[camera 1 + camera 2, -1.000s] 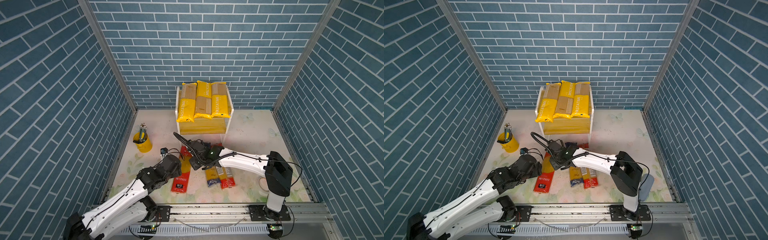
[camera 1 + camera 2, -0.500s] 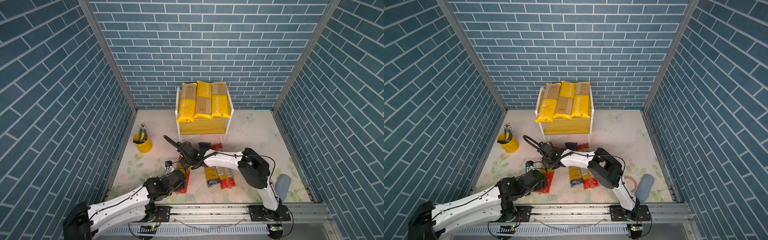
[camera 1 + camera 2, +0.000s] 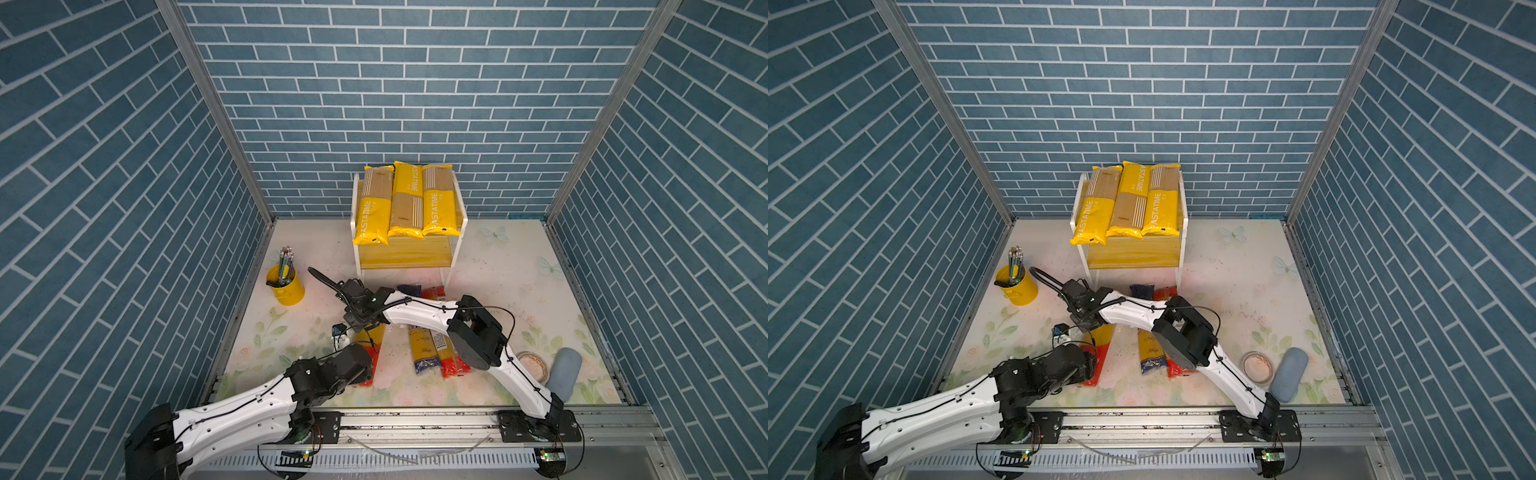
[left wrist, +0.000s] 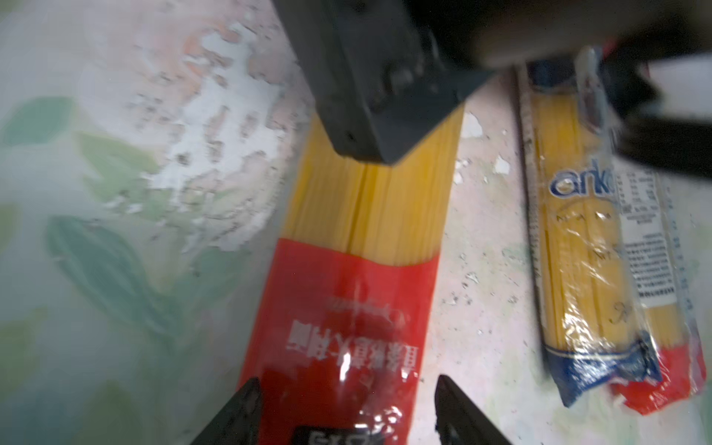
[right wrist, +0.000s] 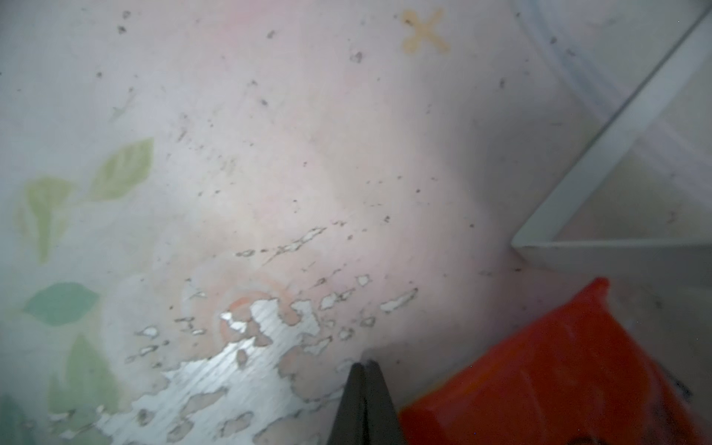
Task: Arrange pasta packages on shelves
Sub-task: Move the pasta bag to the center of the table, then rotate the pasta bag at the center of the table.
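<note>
Left gripper [image 4: 346, 389] is spread wide, one finger on each side of the red end of a spaghetti bag [image 4: 362, 215] lying flat on the table [image 4: 115, 192]. Right gripper [image 5: 364, 381] is pressed together on nothing, tip just beside that bag's far red end, near a white leg of the rack [image 5: 616, 154]. A blue-ended bag [image 4: 578, 250] and another red-ended bag [image 4: 670, 370] lie alongside. Three yellow bags [image 3: 405, 205] sit across the rack's top shelf
</note>
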Controlling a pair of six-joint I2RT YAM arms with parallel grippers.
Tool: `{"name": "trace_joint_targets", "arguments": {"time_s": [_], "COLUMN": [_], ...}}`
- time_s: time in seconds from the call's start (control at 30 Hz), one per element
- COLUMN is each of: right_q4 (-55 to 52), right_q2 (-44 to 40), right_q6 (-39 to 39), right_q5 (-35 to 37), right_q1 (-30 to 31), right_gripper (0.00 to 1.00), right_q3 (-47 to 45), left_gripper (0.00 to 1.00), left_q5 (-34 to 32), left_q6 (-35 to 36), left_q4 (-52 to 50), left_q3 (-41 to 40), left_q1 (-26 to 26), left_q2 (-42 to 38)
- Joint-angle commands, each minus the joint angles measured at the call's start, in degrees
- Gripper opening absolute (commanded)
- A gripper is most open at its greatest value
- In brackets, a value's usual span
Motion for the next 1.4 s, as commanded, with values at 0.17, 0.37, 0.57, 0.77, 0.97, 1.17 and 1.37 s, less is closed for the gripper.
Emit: {"name": "trace_joint_targets", "arguments": {"time_s": [0.17,0.37,0.57,0.77,0.97,1.17,1.37], "right_q4": [-5.99,-5.76,-5.51,-5.47,-5.17,-5.59,-7.66], "right_q2": [-3.43,-3.52,-3.77,-4.39,-4.78,-7.13,-8.96], "right_q6": [-1.08,0.21,0.57,0.92,0.83,0.23,0.4], "right_q5": [0.38,-1.04,-1.96,-2.21,-2.45,-2.81,-4.81], "right_q1": [-2.1,-2.7,-3.49,-4.0,-4.29,-4.99,-5.1], "right_gripper": [0.06,0.06,0.06,0.06,0.05,0.05,0.04], "right_q3": [-4.69,-5.53,-5.44,-6.21,-7.47,-10.54,-12.76], "left_gripper": [0.73,0.73,0.74,0.74,0.74,0.73,0.75], "left_q5": [8.72,10.67,10.95,15.28,19.14,16.46,11.98], "left_q6": [5.95,12.26,14.42,15.64,17.49,18.34,16.76], "left_q4": [19.52,9.29,7.68,18.85,22.36,11.26,-0.18], "left_q3": [1.13,13.2,16.93,16.78,16.16,9.77,5.51], "left_q1": [-4.16,-7.57,-8.93,-10.04,-10.02,-8.32,-0.23], "left_q2": [16.26,20.56,18.17,27.85,34.27,28.34,15.01]}}
